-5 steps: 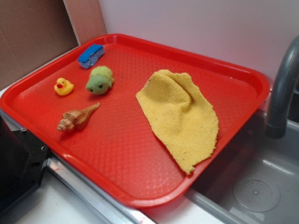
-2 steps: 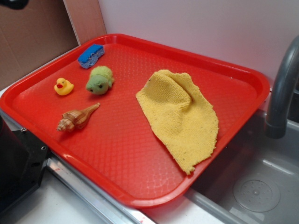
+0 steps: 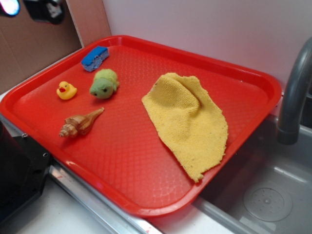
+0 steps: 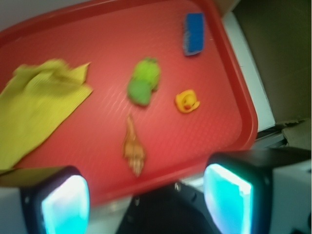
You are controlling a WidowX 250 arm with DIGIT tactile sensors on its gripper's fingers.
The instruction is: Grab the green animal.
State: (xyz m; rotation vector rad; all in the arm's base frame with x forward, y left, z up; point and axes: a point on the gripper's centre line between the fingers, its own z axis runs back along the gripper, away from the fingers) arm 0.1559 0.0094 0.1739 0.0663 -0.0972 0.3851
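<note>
From the wrist, wide-parted pincer [image 4: 146, 200] pads frame the green animal [image 4: 144, 81].

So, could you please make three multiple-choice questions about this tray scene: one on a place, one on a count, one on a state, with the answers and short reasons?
1. What lies nearest the green animal toward the tray's far corner?
A. the blue sponge
B. the yellow cloth
C. a spoon

2. How many small items, apart from the cloth, are on the tray?
A. two
B. four
C. six

3. What is the gripper doing?
A. clamped on the seashell
B. open, holding nothing
C. pressing the rubber duck

Answers: 1 A, the sponge sits just beyond it. 2 B, sponge, animal, duck, seashell. 3 B, the wrist view shows its fingers spread, high above the tray.
</note>
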